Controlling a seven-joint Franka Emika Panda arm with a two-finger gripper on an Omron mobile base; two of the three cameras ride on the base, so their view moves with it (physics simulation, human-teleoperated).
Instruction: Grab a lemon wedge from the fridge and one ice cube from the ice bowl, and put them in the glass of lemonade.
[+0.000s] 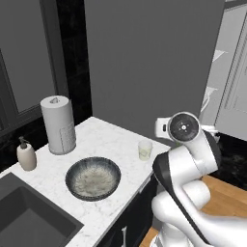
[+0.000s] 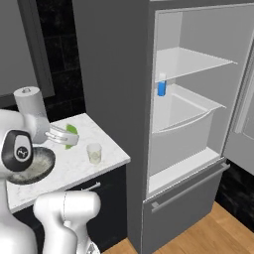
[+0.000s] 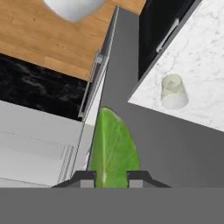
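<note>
While the fridge (image 2: pixel 198 124) stands with its door swung wide, its white inside shows two shelves and a big pale drawer under them. A small blue bottle (image 2: pixel 161 85) with a white cap stands on the lower shelf, near the left wall of the fridge. On the white marble counter (image 1: pixel 113 140) sits the glass of lemonade (image 1: pixel 144 149), a small clear cup with a little pale yellow drink at the bottom. It stands near the counter's front edge. Close to it, further back from the fridge, sits the ice bowl (image 1: pixel 92 177), round and dark with a pale speckled inside. I cannot make out single ice cubes in it. Behind the bowl stands a roll of paper towels (image 1: pixel 58 124), and a beige soap bottle (image 1: pixel 26 155) stands beside the dark sink (image 1: pixel 29 217). The gripper (image 3: pixel 112 178) is closed tight on the lemon wedge (image 3: pixel 114 151), which looks bright green and pokes out from between the two finger tips in the hand view. In the right base view the gripper (image 2: pixel 74 135) hangs in the air over the counter with the wedge (image 2: pixel 72 130) in it, a bit to the left of the glass (image 2: pixel 94 153) and higher than it. The wedge does not touch the glass. In the hand view the glass (image 3: pixel 173 92) is up and to the right of the wedge.
</note>
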